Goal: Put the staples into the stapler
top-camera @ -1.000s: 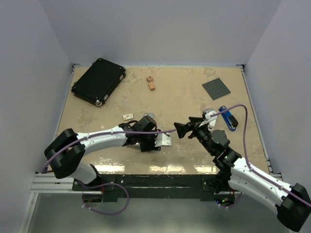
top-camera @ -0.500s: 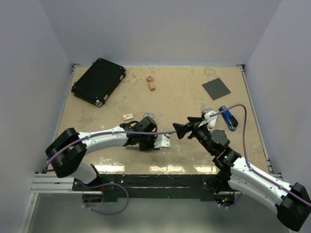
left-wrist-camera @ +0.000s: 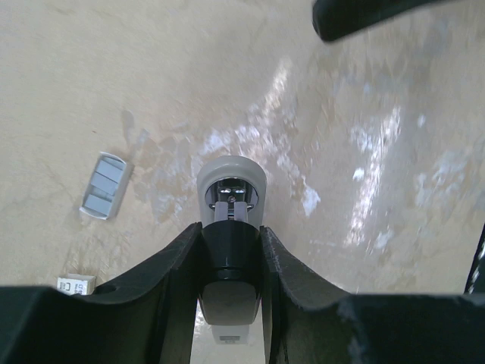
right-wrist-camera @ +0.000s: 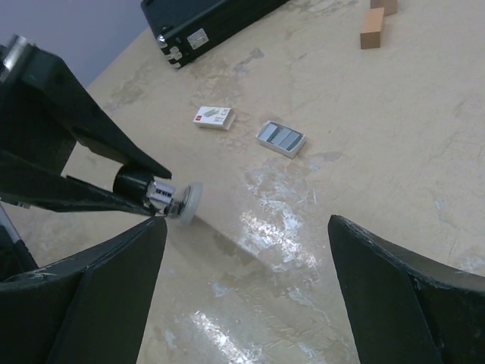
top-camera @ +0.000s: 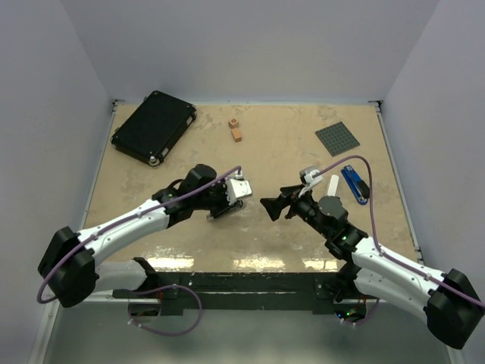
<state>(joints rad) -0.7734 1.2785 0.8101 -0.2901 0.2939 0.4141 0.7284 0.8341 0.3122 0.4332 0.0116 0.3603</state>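
— Where is the stapler [left-wrist-camera: 231, 186]?
— Off the table, pinched in the left gripper [left-wrist-camera: 231, 236], whose fingers are drawn narrow around its black body. The left wrist view looks straight down its length, with the grey nose at frame centre.
— And the staples [right-wrist-camera: 280, 139]?
— Flat on the tabletop [right-wrist-camera: 394, 98], upper middle of the right wrist view, near a small white box [right-wrist-camera: 212, 116] (red-labelled, perhaps their packet). Nothing touches them.
— The right gripper [right-wrist-camera: 246, 224]?
— Jaws spread wide with nothing between them, hovering above the table.
— So what does the coming move hang on?
— Seen from the right wrist, the staples lie ahead of the open jaws and a little up-frame. Their long axis runs from upper left to lower right. The stapler's nose pokes in from the left of that frame, pointing toward the right gripper. The left gripper is occupied, so I'd judge the free right one is the arm to fetch the block. Whether the stapler's magazine is open, I can't tell from these angles.
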